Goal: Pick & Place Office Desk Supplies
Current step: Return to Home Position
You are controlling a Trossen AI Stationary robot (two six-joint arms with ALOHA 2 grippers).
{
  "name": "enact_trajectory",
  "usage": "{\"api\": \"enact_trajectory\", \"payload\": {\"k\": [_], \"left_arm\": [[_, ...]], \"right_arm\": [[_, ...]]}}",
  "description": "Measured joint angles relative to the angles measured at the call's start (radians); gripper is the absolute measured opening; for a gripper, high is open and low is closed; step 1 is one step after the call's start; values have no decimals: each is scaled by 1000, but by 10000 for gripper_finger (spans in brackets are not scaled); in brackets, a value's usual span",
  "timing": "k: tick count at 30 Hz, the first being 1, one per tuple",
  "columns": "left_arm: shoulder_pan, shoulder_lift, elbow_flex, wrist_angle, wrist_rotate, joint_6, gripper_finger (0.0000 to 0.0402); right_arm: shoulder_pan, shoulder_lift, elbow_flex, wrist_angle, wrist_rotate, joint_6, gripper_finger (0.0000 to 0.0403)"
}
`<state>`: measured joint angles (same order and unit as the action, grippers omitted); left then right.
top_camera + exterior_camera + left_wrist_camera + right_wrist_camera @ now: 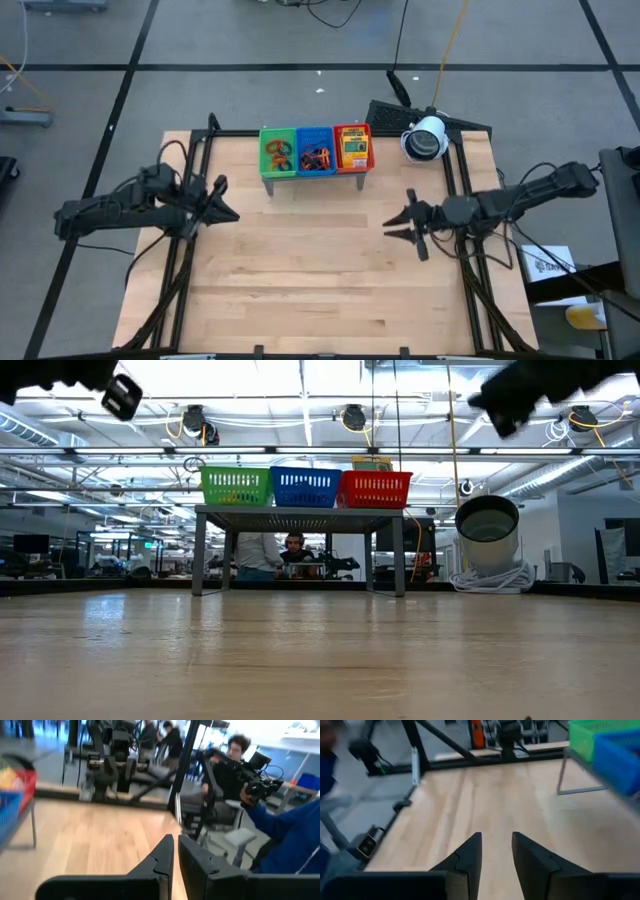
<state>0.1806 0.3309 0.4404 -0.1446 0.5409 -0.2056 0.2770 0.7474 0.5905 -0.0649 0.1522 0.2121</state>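
The supplies [315, 157] lie in three trays [305, 488] on the shelf [300, 515] at the far edge of the tabletop [320, 290], well apart from both empty claws, the left claw [176, 840] nearly closed and the right claw [496, 836] slightly parted, neither clearly nearer.

Three slatted trays on the grey shelf [300, 518]: green tray [236, 487], blue tray [305, 487], red tray [376, 489]. Orange-red loops [279, 155] in the green one; a yellow packet [351, 147] with green-black print in the red. Desk [320, 290] is pale blond wood, faintly banded; my left hand [175, 840] and right hand [496, 836] are matte black.
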Motion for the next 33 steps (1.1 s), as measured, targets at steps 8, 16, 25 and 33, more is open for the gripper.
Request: {"api": "enact_trajectory", "payload": {"k": [8, 16, 25, 33], "left_arm": [[0, -26, 0, -165, -20, 89, 33], [0, -23, -42, -196, -46, 122, 33], [0, -24, -167, -85, -8, 46, 33], [0, -24, -324, 95, 1, -90, 33]], "right_arm": [[47, -73, -402, 551, 2, 93, 100], [48, -96, -507, 648, 1, 108, 100], [48, -100, -514, 644, -52, 112, 100], [48, -99, -515, 534, -52, 129, 100]]}}
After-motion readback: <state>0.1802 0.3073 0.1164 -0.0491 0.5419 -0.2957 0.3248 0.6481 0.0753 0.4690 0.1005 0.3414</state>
